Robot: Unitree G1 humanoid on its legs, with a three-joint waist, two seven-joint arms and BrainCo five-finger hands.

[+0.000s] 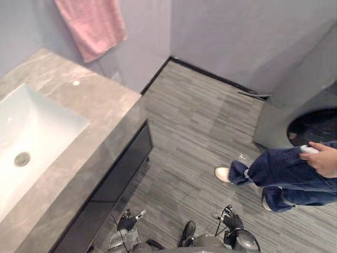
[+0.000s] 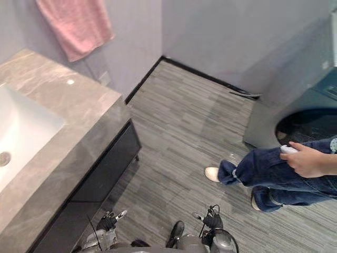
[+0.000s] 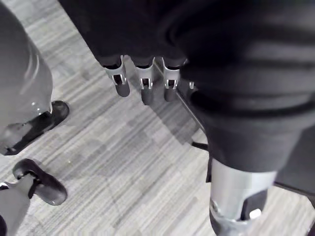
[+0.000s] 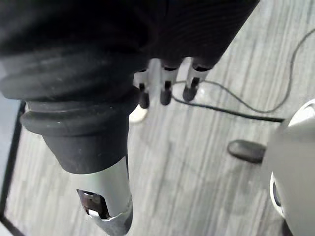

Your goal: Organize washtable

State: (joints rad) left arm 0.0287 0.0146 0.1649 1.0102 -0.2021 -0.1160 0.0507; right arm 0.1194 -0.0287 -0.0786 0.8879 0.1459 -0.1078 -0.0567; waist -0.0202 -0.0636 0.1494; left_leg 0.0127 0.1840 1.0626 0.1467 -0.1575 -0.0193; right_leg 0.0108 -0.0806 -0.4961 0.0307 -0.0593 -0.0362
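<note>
The washtable is a grey stone countertop [image 1: 100, 105] along my left, with a white sunken sink [image 1: 37, 126] and its round drain [image 1: 21, 158]. I see no loose objects on the part of the top in view. My left hand [image 1: 126, 221] hangs low beside the dark cabinet front [image 1: 124, 168], its fingers [image 3: 145, 86] straight and holding nothing. My right hand [image 1: 232, 221] hangs over the floor on the other side, fingers [image 4: 165, 88] relaxed and empty.
A pink towel [image 1: 92, 23] hangs on the wall behind the counter. A person in blue jeans [image 1: 284, 174] and white shoes [image 1: 222, 174] stands at the right, a hand [image 1: 324, 158] holding a small white object. A grey box-shaped appliance [image 1: 274, 126] stands behind them.
</note>
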